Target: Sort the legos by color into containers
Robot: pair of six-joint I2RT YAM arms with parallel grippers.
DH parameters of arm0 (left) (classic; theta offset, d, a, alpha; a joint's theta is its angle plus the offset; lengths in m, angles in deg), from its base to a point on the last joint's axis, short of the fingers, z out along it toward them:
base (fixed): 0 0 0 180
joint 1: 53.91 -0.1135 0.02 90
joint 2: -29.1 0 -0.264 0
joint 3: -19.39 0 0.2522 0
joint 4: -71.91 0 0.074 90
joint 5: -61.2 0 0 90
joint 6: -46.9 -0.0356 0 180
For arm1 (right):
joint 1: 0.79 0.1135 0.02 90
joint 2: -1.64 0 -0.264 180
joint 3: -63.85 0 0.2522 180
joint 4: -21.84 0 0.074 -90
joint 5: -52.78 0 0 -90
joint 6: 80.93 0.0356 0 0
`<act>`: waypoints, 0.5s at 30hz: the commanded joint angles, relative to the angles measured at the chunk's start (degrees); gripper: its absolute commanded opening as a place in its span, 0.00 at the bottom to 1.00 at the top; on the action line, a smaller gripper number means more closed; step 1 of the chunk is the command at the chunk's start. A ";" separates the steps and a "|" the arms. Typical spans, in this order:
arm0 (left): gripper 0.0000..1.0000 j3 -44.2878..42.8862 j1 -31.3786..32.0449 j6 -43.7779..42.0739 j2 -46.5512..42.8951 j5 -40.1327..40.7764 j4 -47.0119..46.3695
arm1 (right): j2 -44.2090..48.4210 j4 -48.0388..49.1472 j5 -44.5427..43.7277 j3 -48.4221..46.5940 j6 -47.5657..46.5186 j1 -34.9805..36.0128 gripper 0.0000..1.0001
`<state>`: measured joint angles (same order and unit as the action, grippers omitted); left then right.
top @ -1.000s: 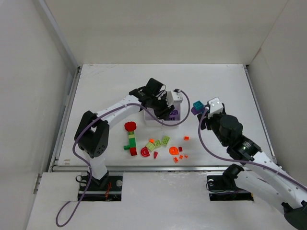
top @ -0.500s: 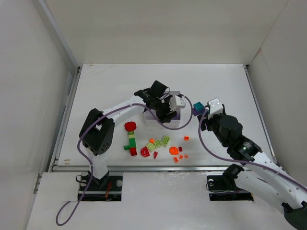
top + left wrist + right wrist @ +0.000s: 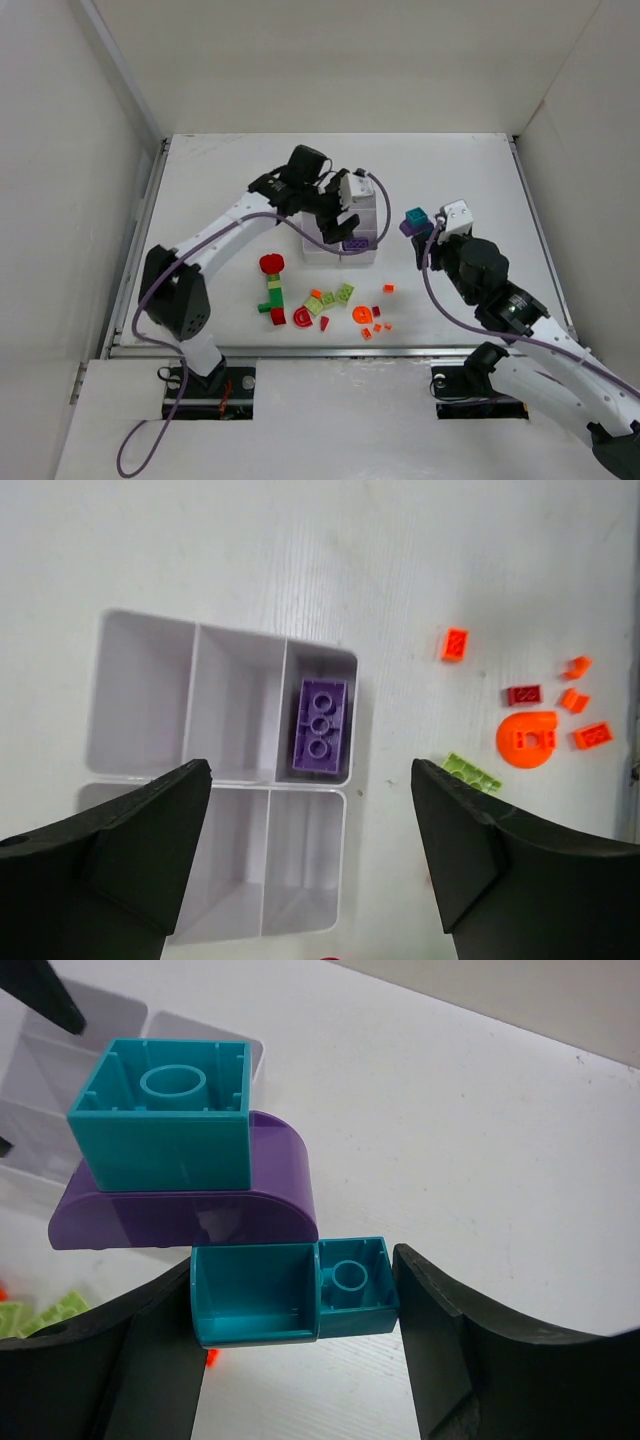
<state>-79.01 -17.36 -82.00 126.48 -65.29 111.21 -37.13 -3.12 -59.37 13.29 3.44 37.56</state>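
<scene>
You're working a white-walled white table (image 3: 210,190), loose legos (image 3: 335,300) lying near its front. Your left gripper (image 3: 310,780) is hanging open over the containers (image 3: 150,700), one purple brick (image 3: 322,725) lying inside; your right gripper (image 3: 295,1310) is clamping a teal-purple stack (image 3: 180,1200).

white table (image 3: 220,180) between plain white walls (image 3: 330,60), under soft even light

White six-compartment organiser (image 3: 196,705), open-topped, flat on tabletop. Purple brick (image 3: 322,723) underside up, flat in a corner compartment. Red, orange and lime pieces (image 3: 344,293) scattered on tabletop nearside of organiser, red-and-green stack (image 3: 273,292) lying at their left. Teal-and-purple cluster (image 3: 200,1175) clamped by lowest teal piece in right tool (image 3: 295,1295), right of organiser.
</scene>
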 commanded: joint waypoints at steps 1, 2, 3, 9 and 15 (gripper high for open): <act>0.77 0.35 -0.26 2.24 -10.53 -10.43 -2.33 | 0.44 4.69 -1.50 -3.81 7.90 0.24 0.00; 0.76 1.83 -0.26 3.11 -11.77 -11.23 -3.64 | -0.08 6.87 0.25 -3.81 7.91 0.24 0.00; 0.74 2.37 -0.26 3.12 -13.61 -11.76 -5.83 | -0.08 7.76 2.44 -3.81 5.48 0.24 0.00; 0.78 -4.99 -0.25 -8.11 -13.27 -16.68 0.65 | -2.11 6.29 28.97 -5.22 -9.49 0.24 0.00; 0.91 -9.84 0.97 -24.11 -12.04 -23.10 17.69 | -3.24 6.28 40.33 -4.60 -17.13 0.24 0.00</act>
<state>-86.81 -17.67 -95.33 114.94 -82.88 118.56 -40.01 -0.02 -28.95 11.26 -8.45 37.56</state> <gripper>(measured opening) 0.899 0.711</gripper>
